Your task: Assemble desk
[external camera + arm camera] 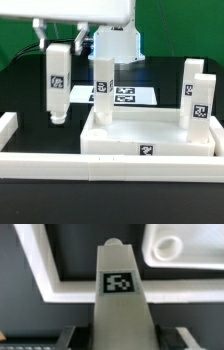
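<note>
Fingers clamped on white tagged leg, held upright above black tabletop, just beside desk slab on exterior view's left. Slab lies inside white border rails; three legs stand on it. Marker board lies behind.

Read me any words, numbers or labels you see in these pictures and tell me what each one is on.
No readable words, brand names or numbers anywhere.
Only black-and-white square code tags, patterns rather than text:
- on the white block leg held in the gripper
- on the large white tray-like desk slab, front rim
- on the three upright white legs
- on the flat marker board, blurred
</note>
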